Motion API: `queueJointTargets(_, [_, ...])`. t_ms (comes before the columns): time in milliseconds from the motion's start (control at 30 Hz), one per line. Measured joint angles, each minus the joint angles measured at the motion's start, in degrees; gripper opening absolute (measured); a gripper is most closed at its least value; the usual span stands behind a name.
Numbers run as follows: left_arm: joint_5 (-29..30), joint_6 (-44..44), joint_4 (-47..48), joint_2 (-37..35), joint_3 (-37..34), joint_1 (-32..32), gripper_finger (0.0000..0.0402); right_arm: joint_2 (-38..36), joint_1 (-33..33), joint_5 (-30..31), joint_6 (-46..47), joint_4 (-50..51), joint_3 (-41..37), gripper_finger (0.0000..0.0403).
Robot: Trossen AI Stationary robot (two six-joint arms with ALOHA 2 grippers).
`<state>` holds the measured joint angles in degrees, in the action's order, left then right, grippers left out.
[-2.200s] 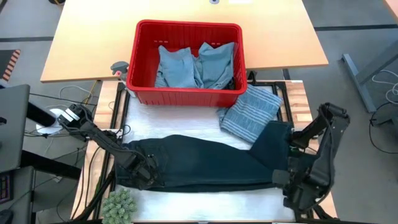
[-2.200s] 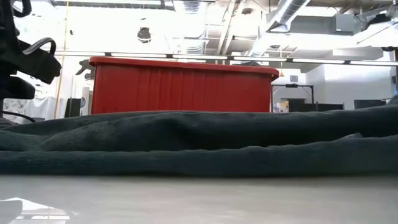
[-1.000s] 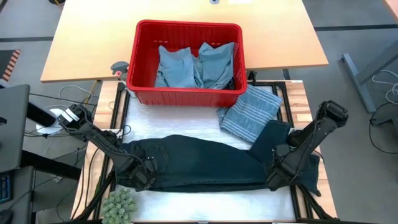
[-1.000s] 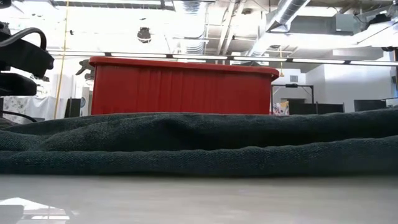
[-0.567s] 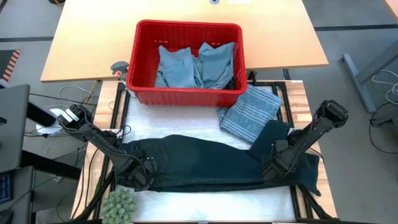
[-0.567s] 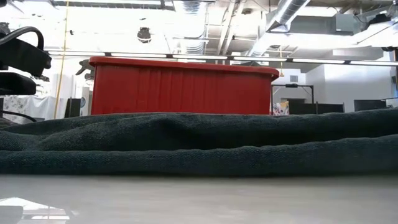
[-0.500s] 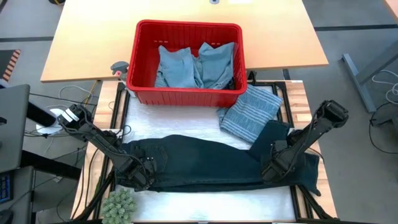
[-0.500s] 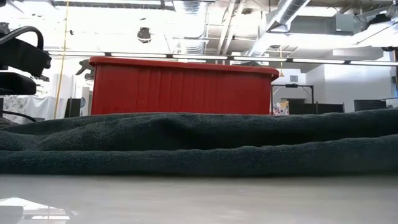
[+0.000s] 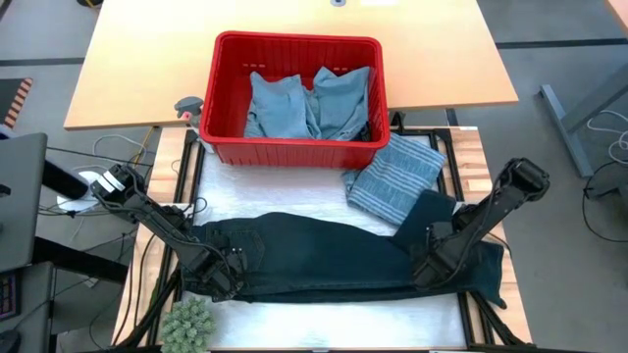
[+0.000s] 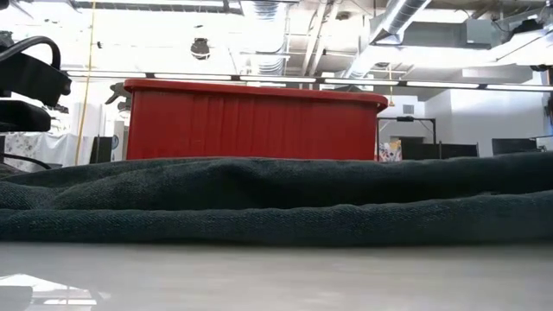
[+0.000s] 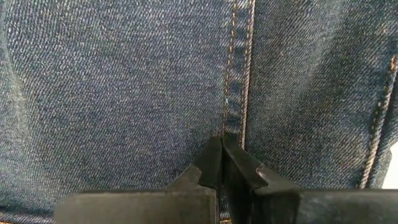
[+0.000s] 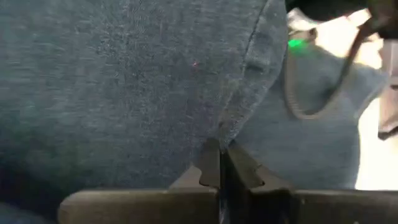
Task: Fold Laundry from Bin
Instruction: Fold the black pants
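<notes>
Counting the laundry, you have two light blue pieces inside the red bin (image 9: 294, 93), one striped cloth (image 9: 395, 176) on the table beside the bin's corner, and one pair of dark jeans (image 9: 324, 260) stretched between your two grippers. Your left gripper (image 9: 224, 279) reaches low from the left and is pinched tight on the jeans along a stitched seam. Your right gripper (image 9: 429, 267) slants down from the right, clamped tight on the jeans' other end.

Dark jeans (image 9: 324, 257) spread flat across counter front; striped cloth (image 9: 392, 178) folded beside red bin (image 9: 224, 118); light blue garments (image 9: 306, 103) bunched inside bin.
</notes>
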<state>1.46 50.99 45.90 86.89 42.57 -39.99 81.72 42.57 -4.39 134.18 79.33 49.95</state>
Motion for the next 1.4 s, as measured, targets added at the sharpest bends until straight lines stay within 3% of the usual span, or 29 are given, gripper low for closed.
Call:
queueJointTargets(167, [0.4, -0.1, -0.1, 0.0, 0.0, 0.0, 0.0, 0.0, 0.1, 0.4, -0.1, 10.8, 8.6, 0.0024])
queueJointTargets(367, [0.5, -0.3, -0.1, 0.0, 0.0, 0.0, 0.0, 2.4, 0.9, 3.1, -0.3, 10.8, 15.1, 0.0024])
queueJointTargets(633, [0.2, -0.1, -0.2, 0.0, 0.0, 0.0, 0.0, 11.4, 0.8, 24.7, -4.0, 10.6, 28.3, 0.0024])
queueJointTargets(767, [0.1, -0.1, -0.2, 0.0, 0.0, 0.0, 0.0, 13.7, -0.2, 28.1, -5.5, 10.8, 31.5, 0.0024])
queueJointTargets(867, [0.1, -0.3, -0.4, 0.0, 0.0, 0.0, 0.0, 15.1, -1.4, 35.9, -10.2, 10.6, 34.3, 0.0024])
queueJointTargets(967, [0.0, -0.9, -0.5, 0.0, 0.0, 0.0, 0.0, 16.3, -4.5, 43.3, -19.5, 10.7, 36.9, 0.0024])
queueJointTargets(1067, [0.0, -0.9, -0.5, 0.0, 0.0, 0.0, 0.0, 18.9, -8.5, 48.0, -35.1, 9.7, 41.2, 0.0024])
queueJointTargets(1167, [0.0, -0.9, -0.6, 0.0, 0.0, 0.0, 0.0, 22.3, -12.1, 48.3, -54.1, 6.9, 45.3, 0.0024])
queueJointTargets(1400, [0.2, -0.8, -0.6, 0.0, 0.0, 0.0, 0.0, 27.9, -15.9, 45.3, -93.4, -13.4, 50.6, 0.0024])
